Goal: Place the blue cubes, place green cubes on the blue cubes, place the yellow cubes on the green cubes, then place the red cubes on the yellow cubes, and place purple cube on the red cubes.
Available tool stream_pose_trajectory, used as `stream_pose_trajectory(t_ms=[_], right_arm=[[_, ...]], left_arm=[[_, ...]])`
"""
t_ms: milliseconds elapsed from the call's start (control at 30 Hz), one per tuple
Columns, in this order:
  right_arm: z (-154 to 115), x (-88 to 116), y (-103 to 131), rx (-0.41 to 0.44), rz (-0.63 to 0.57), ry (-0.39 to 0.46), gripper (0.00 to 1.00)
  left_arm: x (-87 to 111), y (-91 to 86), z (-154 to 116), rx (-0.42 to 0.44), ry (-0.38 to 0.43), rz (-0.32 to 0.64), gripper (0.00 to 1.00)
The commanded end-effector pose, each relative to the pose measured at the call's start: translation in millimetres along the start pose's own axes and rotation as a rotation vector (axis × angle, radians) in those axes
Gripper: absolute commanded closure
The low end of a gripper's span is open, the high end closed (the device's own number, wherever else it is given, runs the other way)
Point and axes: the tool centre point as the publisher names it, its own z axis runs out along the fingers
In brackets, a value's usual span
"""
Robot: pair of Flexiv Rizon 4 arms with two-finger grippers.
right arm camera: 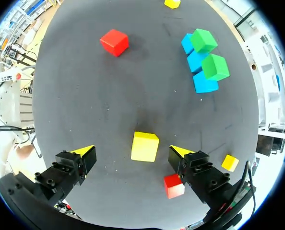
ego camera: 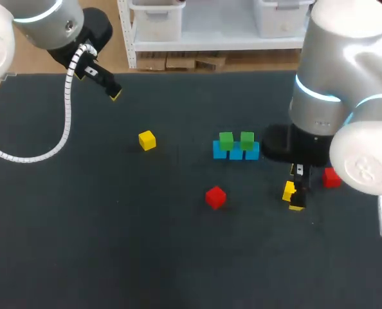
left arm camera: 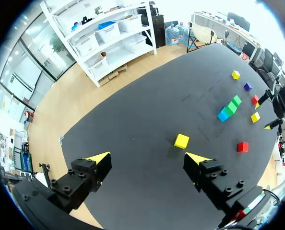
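Here, the right end effector (right arm camera: 132, 153) stands wide open around a yellow cube (right arm camera: 145, 146).

Robotics lab, manipulation test setup. 2 industrial robot arms in white and grey, left arm (ego camera: 43, 22) and right arm (ego camera: 345, 84), come in over 1 wide dark matte tabletop (ego camera: 114, 251). A cable in white spiral wrap (ego camera: 65, 112) hangs off the left arm. On the tabletop lie small plain test props: blue cubes (ego camera: 236, 153), green cubes (ego camera: 226, 139), yellow cube (ego camera: 147, 140), red cube (ego camera: 215, 197).
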Motion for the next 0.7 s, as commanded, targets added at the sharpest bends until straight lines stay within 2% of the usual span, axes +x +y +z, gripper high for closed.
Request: stream_pose_trajectory(t_ms=[33,267,300,367,433,567,600,633,700], right_arm=[[10,-3,-5,-0.016,0.008,0.005,0.0],[18,0,-8,-0.026,0.021,0.016,0.0],[19,1,-9,-0.027,0.021,0.018,0.15],[21,1,-9,-0.029,0.024,0.019,0.28],[22,2,-10,-0.031,0.026,0.023,0.5],[22,3,-11,-0.031,0.028,0.028,0.65],[21,3,-11,-0.03,0.025,0.029,0.78],[20,3,-11,-0.028,0.023,0.028,0.97],[17,4,-12,-0.022,0.02,0.027,1.0]], left_arm=[[-0.6,1.2,0,0.003,0.0,0.002,0.0],[-0.6,1.2,0,0.003,0.0,0.002,0.0],[-0.6,1.2,0,0.003,0.0,0.002,0.0],[-0.6,1.2,0,0.003,0.0,0.002,0.0],[-0.6,1.2,0,0.003,0.0,0.002,0.0],[-0.6,1.2,0,0.003,0.0,0.002,0.0],[-0.6,1.2,0,0.003,0.0,0.002,0.0],[-0.6,1.2,0,0.003,0.0,0.002,0.0],[-0.6,1.2,0,0.003,0.0,0.002,0.0]])
